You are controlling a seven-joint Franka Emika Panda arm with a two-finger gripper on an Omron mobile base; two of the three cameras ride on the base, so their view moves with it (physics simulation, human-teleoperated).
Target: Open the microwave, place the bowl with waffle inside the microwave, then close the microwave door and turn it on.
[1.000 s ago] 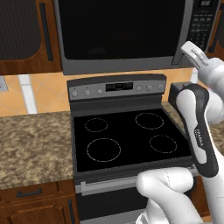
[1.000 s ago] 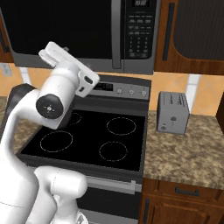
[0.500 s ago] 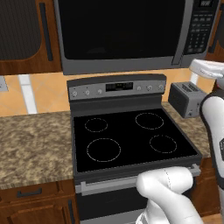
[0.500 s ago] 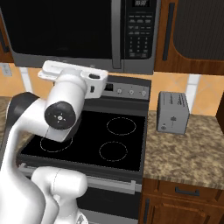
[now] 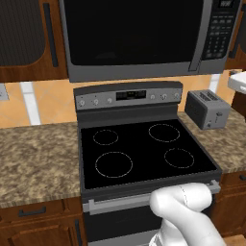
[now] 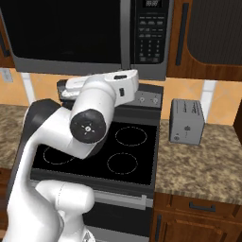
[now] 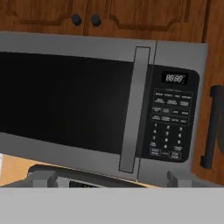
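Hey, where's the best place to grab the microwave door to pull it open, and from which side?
Take the vertical handle bar on the right edge of the microwave door, beside the button panel. Come straight at the front, fingers either side of the bar; it is tall and narrow.

We are seeing the microwave (image 6: 90, 35) hanging at twelve o'clock, its microwave door (image 6: 61, 30) sitting shut. The white arm (image 6: 90, 123) is crossing the stove (image 6: 118, 151) at center. A toaster (image 6: 186, 122) is standing at three o'clock on the granite counter (image 6: 203, 165).
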